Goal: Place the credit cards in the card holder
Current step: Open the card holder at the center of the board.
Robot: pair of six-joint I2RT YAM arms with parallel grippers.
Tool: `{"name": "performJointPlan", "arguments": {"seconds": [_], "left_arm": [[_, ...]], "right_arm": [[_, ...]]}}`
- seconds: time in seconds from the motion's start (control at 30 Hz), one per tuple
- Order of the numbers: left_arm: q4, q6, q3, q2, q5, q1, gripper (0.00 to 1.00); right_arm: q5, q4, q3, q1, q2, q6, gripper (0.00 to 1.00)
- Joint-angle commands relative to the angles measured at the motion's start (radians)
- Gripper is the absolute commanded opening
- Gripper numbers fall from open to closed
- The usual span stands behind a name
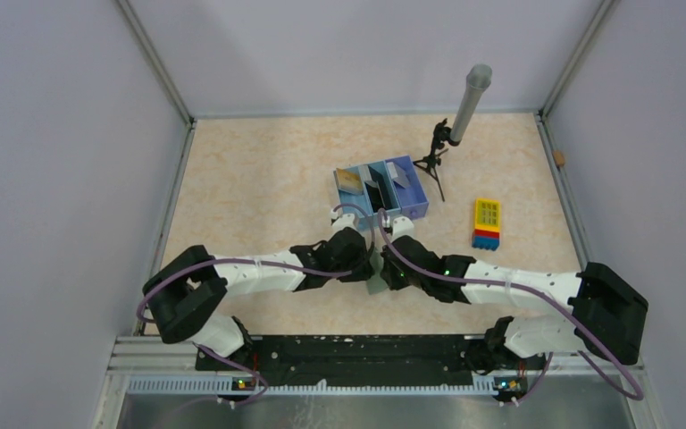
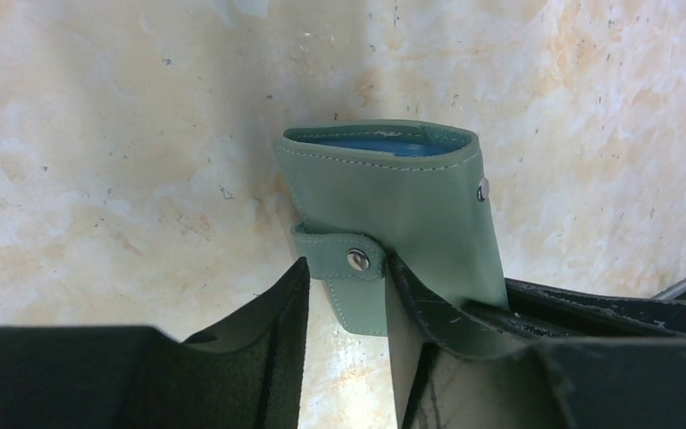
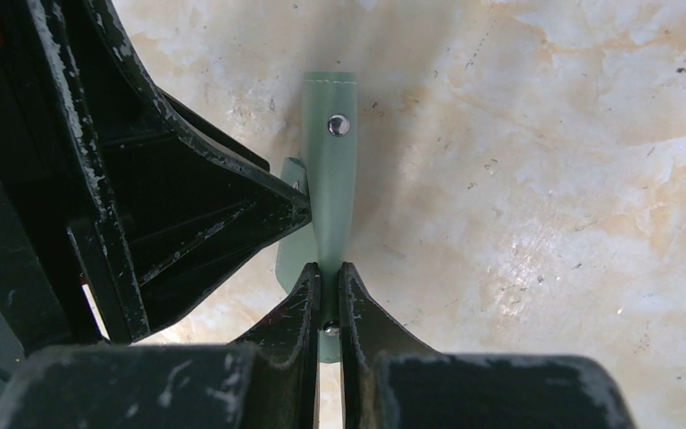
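the grey-green leather folding card holder (image 2: 393, 197) is held on edge over the mottled beige tabletop (image 2: 98, 134), near the blue plastic three-compartment tray (image 1: 406, 213). the right claw (image 3: 329, 279) is pinched tight on its thin edge. the left claw (image 2: 348, 268) is spread apart, one finger against the holder and the snap tab between its fingers.

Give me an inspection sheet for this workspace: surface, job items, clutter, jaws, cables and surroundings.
Surface: table, beige marbled top, lightly scuffed.
Job's things: card holder folded, between both grippers; cards stand in the blue tray.
Clutter: toy block; tripod with grey tube; small brown object at the right edge.
Grippers: right gripper jaws shut on the card holder; left gripper jaws straddle its strap, grip unclear.
Cables: purple cables along both arms.
Surroundings: plain walls; metal rail at near edge.
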Motion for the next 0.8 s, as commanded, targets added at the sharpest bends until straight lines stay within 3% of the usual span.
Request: {"name": "performJointPlan", "arguments": {"seconds": [0.0, 0.47, 0.77], "left_arm": [[-0.093, 0.012, 0.040, 0.024, -0.123, -0.005, 0.35], [-0.072, -0.018, 0.035, 0.026, -0.110, -0.018, 0.00], [-0.125, -0.054, 0.023, 0.004, -0.164, -0.018, 0.00]], "right_arm": [[-0.025, 0.032, 0.045, 0.025, -0.013, -0.011, 0.00], [-0.006, 0.029, 0.036, 0.030, 0.003, -0.006, 0.00], [0.115, -0.052, 0.051, 0.040, 0.053, 0.031, 0.00]]}}
